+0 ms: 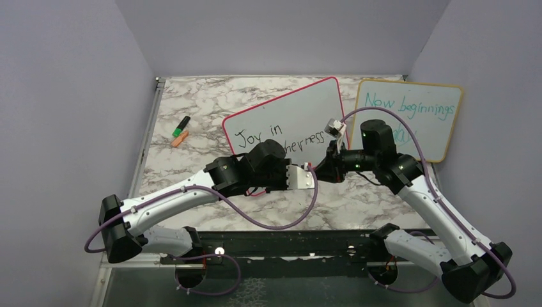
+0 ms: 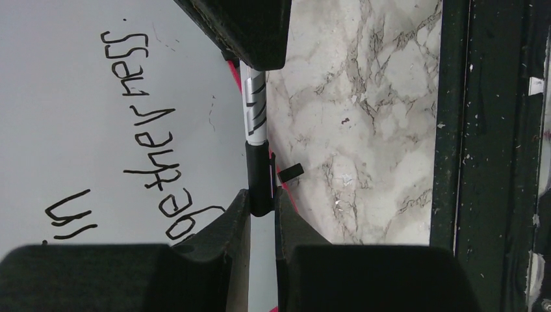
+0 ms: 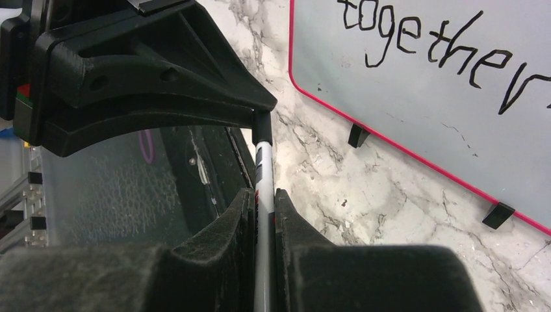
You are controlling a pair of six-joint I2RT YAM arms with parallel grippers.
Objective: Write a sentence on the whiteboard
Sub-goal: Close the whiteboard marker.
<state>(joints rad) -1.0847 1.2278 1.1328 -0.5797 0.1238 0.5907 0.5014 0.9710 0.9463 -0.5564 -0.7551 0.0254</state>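
Note:
The red-framed whiteboard [image 1: 291, 109] leans at mid table and carries the black sentence "Joy in togetherness" [image 1: 259, 135]; the second line is partly hidden behind the arms. The writing also shows in the left wrist view [image 2: 149, 130] and the right wrist view [image 3: 422, 39]. In front of the board's lower edge the two grippers meet tip to tip on one marker. My left gripper [image 2: 262, 195] is shut on the marker's black cap [image 2: 258, 172]. My right gripper [image 3: 263, 194] is shut on the white barrel [image 3: 264, 166]. Cap and barrel sit joined in one line.
A yellow-framed board [image 1: 409, 118] with teal writing leans at the back right. A green marker [image 1: 181, 126] and an orange piece [image 1: 179, 139] lie at the left on the marble table [image 1: 192, 96]. A black rail [image 1: 287, 243] runs along the near edge.

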